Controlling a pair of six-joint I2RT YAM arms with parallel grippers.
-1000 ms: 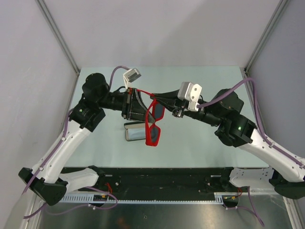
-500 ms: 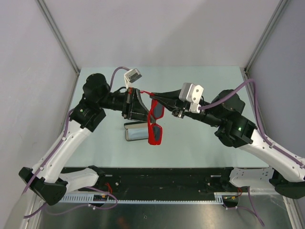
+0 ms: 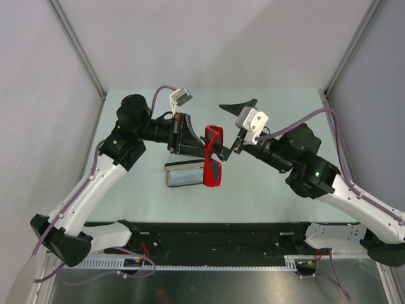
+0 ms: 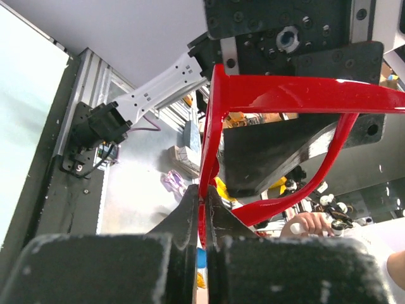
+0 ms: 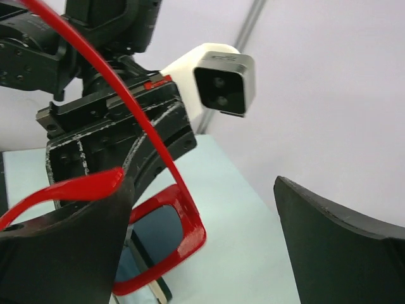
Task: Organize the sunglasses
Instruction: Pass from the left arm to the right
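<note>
Left fingers (image 4: pixel 183 221) clamp the sunglasses (image 3: pixel 214 172); right fingers (image 5: pixel 335 253) stand apart.

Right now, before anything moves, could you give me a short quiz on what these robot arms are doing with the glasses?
1. True or false: the right end effector is clamped on the sunglasses.
2. What lies on the table below them? A, a black case; B, a mug; C, a book.
3. Fill in: the left end effector pinches the ____ frame.
Key: 1 false, the right end effector is open; 2 A; 3 red.
</note>
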